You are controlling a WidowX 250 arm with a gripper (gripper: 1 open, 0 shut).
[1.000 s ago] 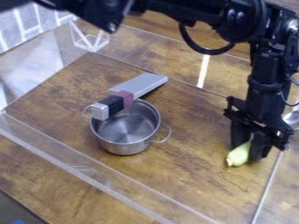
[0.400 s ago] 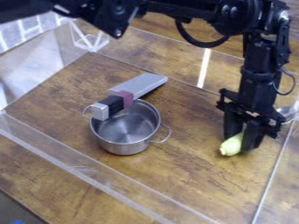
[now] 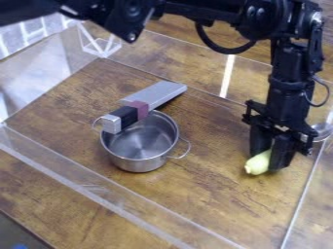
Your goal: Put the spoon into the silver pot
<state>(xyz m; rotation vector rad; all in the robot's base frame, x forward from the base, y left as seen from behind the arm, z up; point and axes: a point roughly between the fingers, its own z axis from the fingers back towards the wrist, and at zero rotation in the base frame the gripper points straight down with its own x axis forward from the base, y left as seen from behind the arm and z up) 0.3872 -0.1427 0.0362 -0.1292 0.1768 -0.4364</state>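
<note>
Comparing with a second ago: my gripper [image 3: 277, 148] has shifted a bit left and up over the right side of the wooden table [image 3: 196, 209], and the yellow-green spoon [image 3: 262, 161] handle end moved with it. It poked out lower and further right before; now it sits higher and left, hanging under the fingers. Since the previous frame nothing has changed, so the hand is near still.

Jaws are part closed around the spoon's upper part, which looks like a grip on it. The metal bowl is only partly visible behind the gripper, so I can't confirm exactly how it's seated. The handle tip seems just off the wood or barely touching; can't tell which.

The silver pot [image 3: 140, 142] is well apart to the left, empty, with the grey slab [image 3: 143, 105] resting across its rim.

My read: pickup done, lift just starting, carry to the pot still ahead. The slab covers part of the opening, so I'd aim for the open near side.
</note>
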